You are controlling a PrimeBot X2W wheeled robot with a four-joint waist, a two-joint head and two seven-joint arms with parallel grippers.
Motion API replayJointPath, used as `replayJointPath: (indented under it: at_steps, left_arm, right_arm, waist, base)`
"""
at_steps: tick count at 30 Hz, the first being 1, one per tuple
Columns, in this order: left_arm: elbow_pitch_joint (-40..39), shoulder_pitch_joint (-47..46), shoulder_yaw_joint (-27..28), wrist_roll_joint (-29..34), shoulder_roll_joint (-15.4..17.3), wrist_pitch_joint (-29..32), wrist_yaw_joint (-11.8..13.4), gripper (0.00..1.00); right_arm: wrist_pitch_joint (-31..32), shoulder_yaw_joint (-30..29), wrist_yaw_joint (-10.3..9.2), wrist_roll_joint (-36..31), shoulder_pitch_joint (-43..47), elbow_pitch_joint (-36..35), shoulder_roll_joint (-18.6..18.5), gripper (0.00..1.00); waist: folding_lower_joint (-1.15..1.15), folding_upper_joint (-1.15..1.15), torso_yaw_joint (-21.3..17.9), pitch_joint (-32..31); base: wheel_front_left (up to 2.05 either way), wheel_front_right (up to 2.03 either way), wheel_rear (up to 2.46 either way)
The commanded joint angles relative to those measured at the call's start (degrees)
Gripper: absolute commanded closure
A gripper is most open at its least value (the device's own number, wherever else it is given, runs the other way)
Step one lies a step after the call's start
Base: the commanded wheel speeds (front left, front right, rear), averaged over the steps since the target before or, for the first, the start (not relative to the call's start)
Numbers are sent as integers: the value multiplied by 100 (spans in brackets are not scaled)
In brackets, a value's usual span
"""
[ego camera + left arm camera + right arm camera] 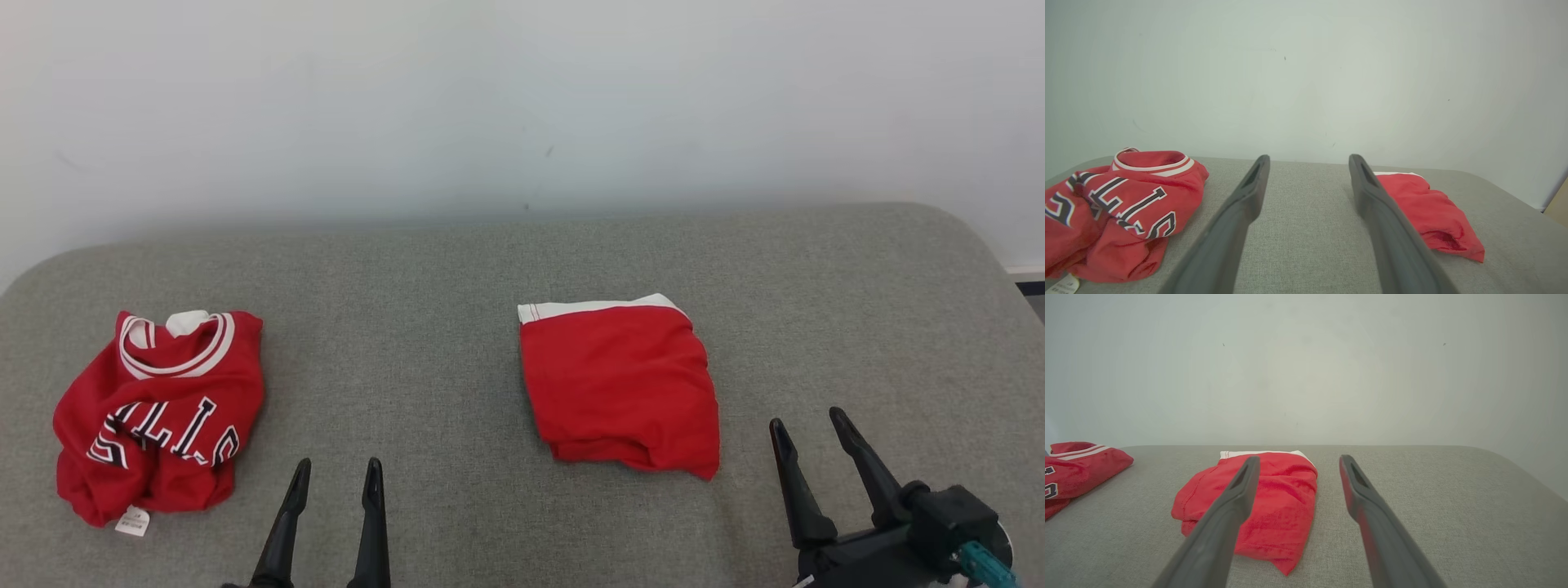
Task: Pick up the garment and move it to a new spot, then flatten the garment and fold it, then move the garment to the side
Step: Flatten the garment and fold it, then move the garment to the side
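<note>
Wide and empty: left tool (339, 464), right tool (807, 419). Between them, folded red fabric shorts (620, 384); left of left tool, crumpled red lettered jersey (159, 416).

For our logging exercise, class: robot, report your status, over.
Both empty: left hand open, right hand open. At left, red jersey crumpled, untouched. Beside the right hand, folded red garment, lying apart. Nothing blocking.

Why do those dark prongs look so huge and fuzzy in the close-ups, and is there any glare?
Left wrist view: the left end effector sits at a wide-angle lens, so it looms soft-edged, while lettering on the crumpled jersey reads sharp. Right wrist view: likewise for the right end effector before the folded red garment. Head view: even light, faint shadows, no glare on the grey surface.
</note>
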Motion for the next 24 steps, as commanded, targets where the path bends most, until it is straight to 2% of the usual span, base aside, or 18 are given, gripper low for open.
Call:
replayJointPath:
  at_steps: [1,9,24]
  left_arm:
    - [-44,169,62,161,-15,-14,-19,0]
    - [86,407,206,523,-21,-14,-151,0]
    - [291,559,175,670,-27,-14,-148,0]
  right_arm:
    - [-2,-130,-13,-136,254,-185,149,0]
    - [-2,-284,-13,-620,826,-581,446,0]
    - [-3,-338,-13,-830,1137,-654,578,0]
  waist:
    - [1,0,-44,-77]
    - [1,0,-32,-158]
    - [1,0,-6,-302]
  base:
    - [0,0,0]
    - [0,0,0]
    - [0,0,0]
